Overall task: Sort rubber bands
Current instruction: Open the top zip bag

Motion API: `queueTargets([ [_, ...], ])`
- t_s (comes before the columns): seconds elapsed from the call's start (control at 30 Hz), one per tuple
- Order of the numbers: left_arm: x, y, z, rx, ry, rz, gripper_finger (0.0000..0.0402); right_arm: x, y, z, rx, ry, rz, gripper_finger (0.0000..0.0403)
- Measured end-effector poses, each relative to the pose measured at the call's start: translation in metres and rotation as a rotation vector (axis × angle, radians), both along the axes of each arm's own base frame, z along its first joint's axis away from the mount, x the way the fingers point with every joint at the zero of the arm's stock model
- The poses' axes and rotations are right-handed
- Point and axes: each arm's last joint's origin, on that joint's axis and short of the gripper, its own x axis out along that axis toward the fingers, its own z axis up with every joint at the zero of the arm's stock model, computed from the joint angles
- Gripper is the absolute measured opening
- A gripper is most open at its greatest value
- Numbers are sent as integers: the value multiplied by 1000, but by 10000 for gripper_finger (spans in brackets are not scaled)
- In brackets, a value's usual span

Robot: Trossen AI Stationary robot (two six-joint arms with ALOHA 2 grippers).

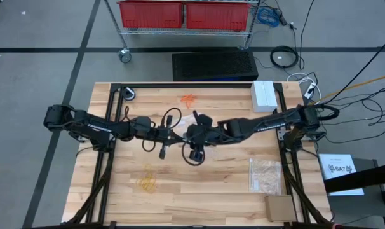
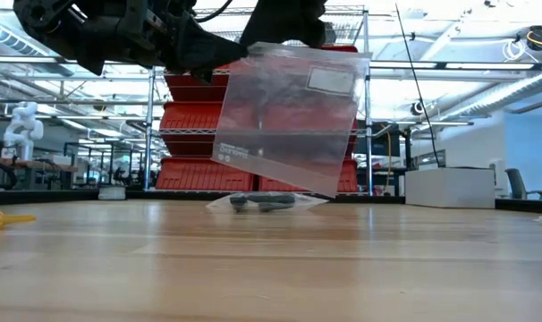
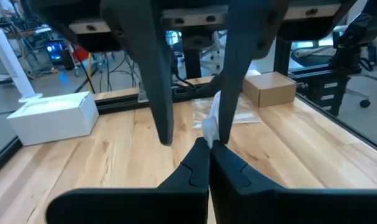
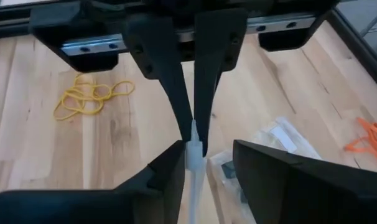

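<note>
Rubber bands are lying in separate clusters on the table (image 1: 199, 191), none of them touching either set of fingers. We are seeing the orange rubber bands (image 1: 189, 99) at the upper middle of the high view, above both grippers, and the yellow rubber bands (image 1: 147, 183) at the lower left, well below the left arm. The black rubber bands (image 2: 262, 203) are sitting in the low view at centre frame, inside a flat clear bag (image 2: 266, 200) resting on the table, directly under the lifted bag.

We are watching the left gripper (image 3: 210, 146) at mid-table, its fingers pressed fully together and pinching the top edge of a clear plastic bag (image 2: 293, 116), which is hanging tilted in the air at the upper centre of the low view. The right gripper (image 4: 204, 158) is meeting it from the opposite side; its fingers are standing partly apart on either side of the same bag edge, and we cannot tell whether they are gripping it.

At the right side of the high view a white box (image 1: 263, 95), a flat clear bag (image 1: 265, 175) and a cardboard box (image 1: 280, 208) are lying along the table's edge.
</note>
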Motion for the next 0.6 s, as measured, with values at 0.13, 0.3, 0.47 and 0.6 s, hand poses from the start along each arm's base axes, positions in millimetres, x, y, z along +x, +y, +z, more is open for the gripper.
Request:
queueTargets([
  [0.13, 0, 0, 0, 0, 0, 0, 1, 0, 0, 0, 7, -4, -6, 94],
  [0.3, 0, 1, 0, 2, 4, 22, 0, -1, 0, -1, 5, 12, -6, 17],
  [0.47, 0, 1, 0, 2, -2, 21, 0, -3, 3, 1, 13, 17, -11, 18],
  [0.6, 0, 1, -1, 9, 4, 25, 0, -7, 6, -2, 8, 61, -11, 16],
])
